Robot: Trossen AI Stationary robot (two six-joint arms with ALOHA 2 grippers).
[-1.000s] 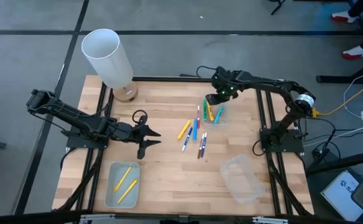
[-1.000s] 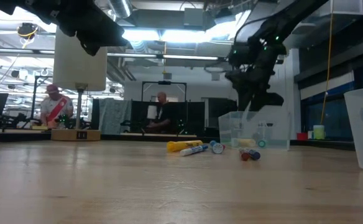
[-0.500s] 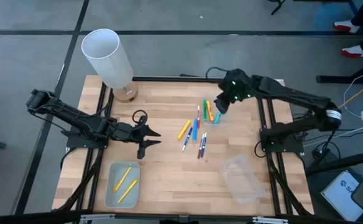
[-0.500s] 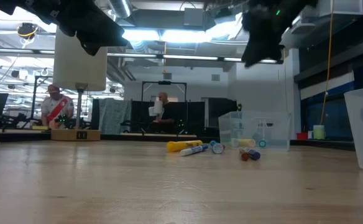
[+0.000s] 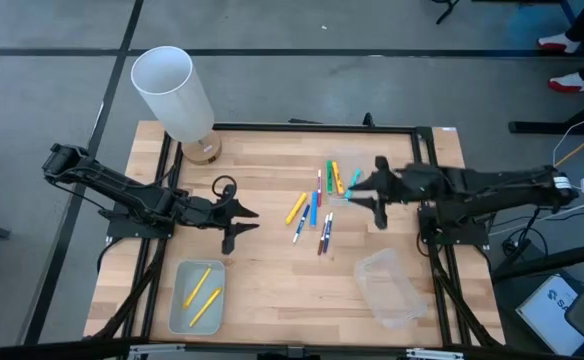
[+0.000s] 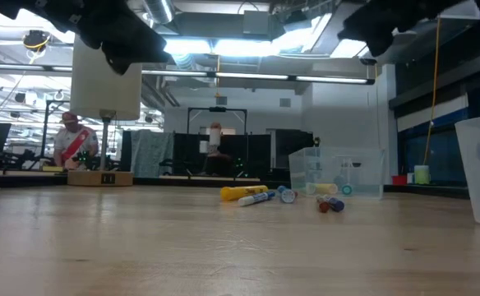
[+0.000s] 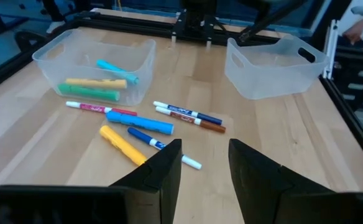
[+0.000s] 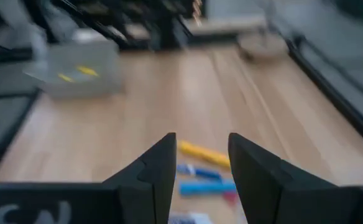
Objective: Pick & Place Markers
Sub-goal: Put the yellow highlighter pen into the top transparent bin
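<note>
Across the wooden desk [image 5: 262, 270], both dark arms reach inward from opposite sides. On the left, the arm lies low and nearly straight, its left hand [image 5: 244, 226] hovering above bare wood, fingers [image 7: 163, 167] parted and holding nothing. On the right, the arm stretches level toward the middle; its right hand [image 5: 370, 190] hangs just right of the small tray, fingers [image 8: 160, 163] likewise apart and empty. A tall white cylinder [image 5: 172, 92] stands at the far left corner. Three clear trays sit on the desk: one near left [image 5: 176, 310] with two yellow markers [image 5: 201, 290], an empty one near right [image 5: 390, 287], and a small one [image 7: 51, 55] mid-desk holding green, yellow and teal markers [image 7: 93, 88]. Loose markers [image 5: 312, 214] lie scattered at the centre, left of that small tray.
</note>
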